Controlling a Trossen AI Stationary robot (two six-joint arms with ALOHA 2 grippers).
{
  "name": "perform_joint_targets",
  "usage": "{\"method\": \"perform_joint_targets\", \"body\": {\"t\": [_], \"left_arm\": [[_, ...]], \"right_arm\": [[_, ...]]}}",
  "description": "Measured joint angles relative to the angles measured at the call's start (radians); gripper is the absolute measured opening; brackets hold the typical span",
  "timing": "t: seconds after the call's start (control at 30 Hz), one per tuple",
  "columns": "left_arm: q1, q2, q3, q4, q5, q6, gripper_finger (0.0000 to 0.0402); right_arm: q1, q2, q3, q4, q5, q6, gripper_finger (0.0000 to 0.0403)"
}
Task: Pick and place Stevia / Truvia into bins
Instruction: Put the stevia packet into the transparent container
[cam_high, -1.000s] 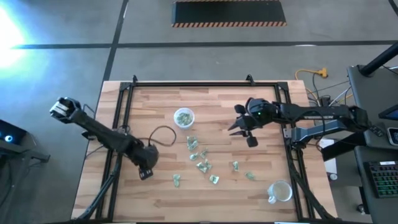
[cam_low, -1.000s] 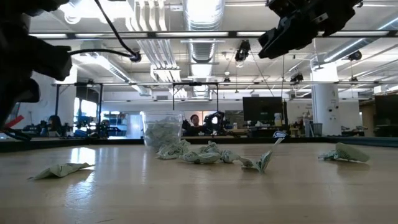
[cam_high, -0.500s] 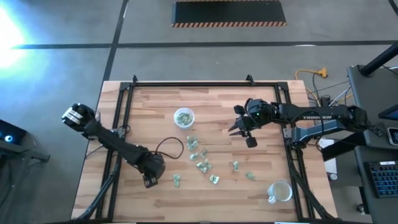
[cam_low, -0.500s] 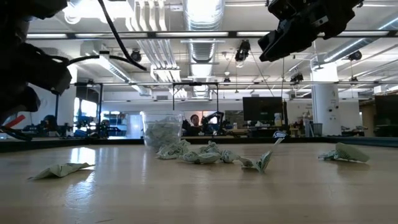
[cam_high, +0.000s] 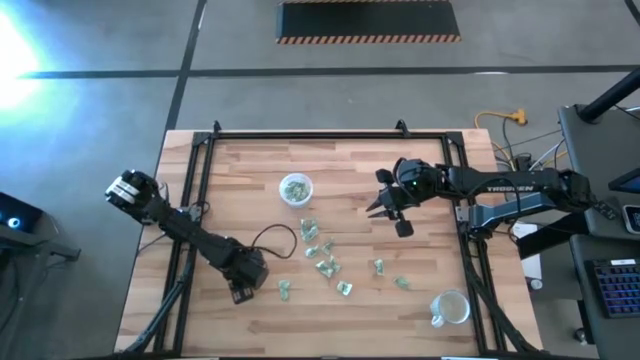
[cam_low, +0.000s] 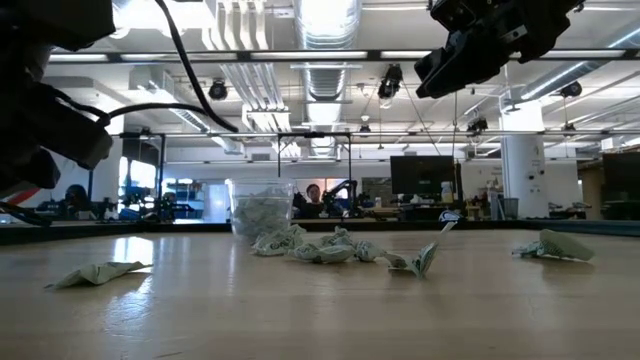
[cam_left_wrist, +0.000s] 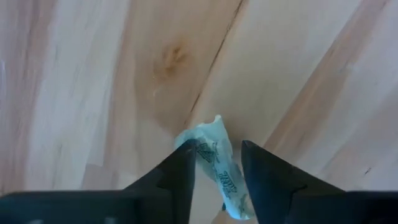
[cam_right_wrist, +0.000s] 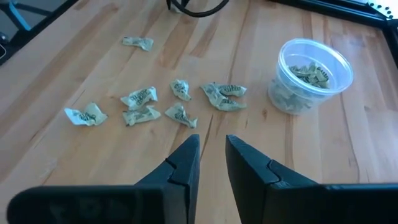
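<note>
The left gripper (cam_left_wrist: 214, 171) is low over the front-left part of the table (cam_high: 250, 330), its two fingers (cam_left_wrist: 180, 174) parted with a crumpled pale green sachet (cam_left_wrist: 214, 163) lying on the wood between the tips; whether they pinch it yet cannot be told. Seen from overhead, that gripper (cam_high: 243, 290) hides the sachet (cam_high: 285, 290), which lies a little apart from the rest. The right gripper (cam_right_wrist: 211, 155) hangs above the table's right-centre, its fingers (cam_right_wrist: 183, 163) drawn close with a narrow gap and nothing between them. Ahead of it a loose scatter of sachets (cam_right_wrist: 180, 102) lies on the wood, and beyond them stands a round clear cup (cam_right_wrist: 311, 74) partly filled with more. A second cup (cam_high: 450, 308) stands at the front-right corner.
</note>
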Motion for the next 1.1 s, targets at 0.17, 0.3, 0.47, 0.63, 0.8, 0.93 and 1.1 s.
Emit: {"method": "perform_joint_targets", "body": {"t": [0.17,0.3,0.47,0.63,0.8,0.93,1.1], "left_arm": [[-0.001,-0.003,-0.001,-0.014,-0.002,0.040,0.0041],[-0.001,-0.007,-0.001,-0.014,-0.007,0.055,0.0006],[0.001,-0.027,0.026,-0.044,-0.081,0.153,0.0009],[0.026,-0.061,0.095,-0.066,-0.293,0.366,0.0003],[0.052,-0.095,0.157,-0.060,-0.633,0.590,0.0002],[0.077,-0.109,0.183,-0.047,-0.933,0.725,0.0001],[0.154,-0.110,0.179,0.079,-1.082,0.920,0.0001]], "right_arm": [[0.000,0.000,0.000,0.002,0.000,0.000,0.0070],[0.000,0.000,0.000,0.003,0.000,0.000,0.0070],[0.000,0.000,0.000,0.007,0.000,-0.004,0.0070],[0.000,0.000,0.000,0.016,0.000,-0.004,0.0068],[0.000,0.000,0.000,0.026,0.000,-0.005,0.0070],[0.000,0.000,0.000,0.027,0.000,-0.005,0.0068],[0.000,0.000,-0.002,0.026,-0.001,-0.008,0.0066]]}}
